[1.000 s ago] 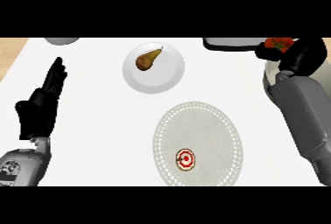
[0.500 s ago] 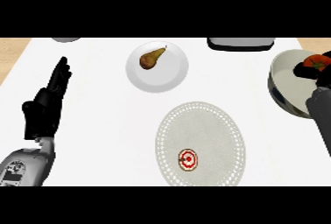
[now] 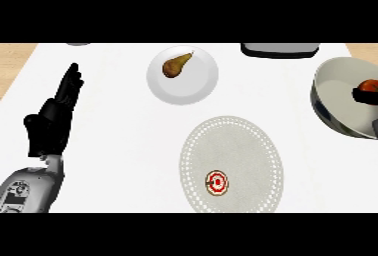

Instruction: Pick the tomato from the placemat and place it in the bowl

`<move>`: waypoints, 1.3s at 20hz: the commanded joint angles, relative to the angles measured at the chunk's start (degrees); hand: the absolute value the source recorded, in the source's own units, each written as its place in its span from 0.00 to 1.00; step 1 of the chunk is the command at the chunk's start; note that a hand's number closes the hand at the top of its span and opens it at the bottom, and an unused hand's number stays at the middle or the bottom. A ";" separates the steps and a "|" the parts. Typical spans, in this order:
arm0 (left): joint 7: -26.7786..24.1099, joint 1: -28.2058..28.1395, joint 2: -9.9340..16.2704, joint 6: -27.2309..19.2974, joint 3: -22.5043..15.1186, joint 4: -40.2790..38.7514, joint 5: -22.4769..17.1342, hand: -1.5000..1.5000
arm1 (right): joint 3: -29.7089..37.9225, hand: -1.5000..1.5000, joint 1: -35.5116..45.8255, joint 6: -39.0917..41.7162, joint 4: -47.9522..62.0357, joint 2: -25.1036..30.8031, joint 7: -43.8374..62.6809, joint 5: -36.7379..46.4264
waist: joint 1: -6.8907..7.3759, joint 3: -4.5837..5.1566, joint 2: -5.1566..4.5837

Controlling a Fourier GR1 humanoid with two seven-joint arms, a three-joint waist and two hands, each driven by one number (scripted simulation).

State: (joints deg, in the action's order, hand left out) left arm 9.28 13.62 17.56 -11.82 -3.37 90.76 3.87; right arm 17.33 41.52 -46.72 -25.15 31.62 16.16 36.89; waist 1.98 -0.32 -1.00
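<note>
One open left robot hand (image 3: 50, 125), one tomato (image 3: 367, 86) held at one bowl (image 3: 332, 95).

1. The tomato (image 3: 367, 85) is red and shows only in part at the view's right edge. It is held by the right hand at the bowl, with a dark shape just below it partly covering it.
2. The bowl (image 3: 334, 100) is cream inside and dark outside, round and upright, at the right side of the bench and cut off by the view's edge.
3. The placemat (image 3: 232, 150) is a pale oval with a dotted rim and a small red-and-white round mark near its lower end. It lies flat at the middle, well apart from the tomato.
</note>
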 commanded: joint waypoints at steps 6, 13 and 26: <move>0.13 -0.02 -0.95 -0.71 -0.10 1.17 1.16 0.50 | 11.93 0.00 -3.03 2.23 -0.93 -2.13 -26.29 -15.68 | 0.06 -0.08 0.06; 3.09 0.50 1.57 2.41 3.95 2.21 -0.93 0.50 | 17.48 0.00 -4.47 4.50 -0.66 -0.92 -34.19 -22.67 | -1.21 0.22 0.80; 0.32 -2.71 -0.56 2.02 4.83 0.27 0.96 0.50 | 16.94 0.00 -29.43 23.80 -36.23 -7.09 -29.93 -35.41 | -3.40 0.44 1.50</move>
State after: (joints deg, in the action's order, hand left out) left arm 10.35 12.20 16.63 -10.69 0.08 90.89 5.66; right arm 35.02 20.23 -27.83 -50.14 26.03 -16.46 4.26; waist -1.23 0.07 0.43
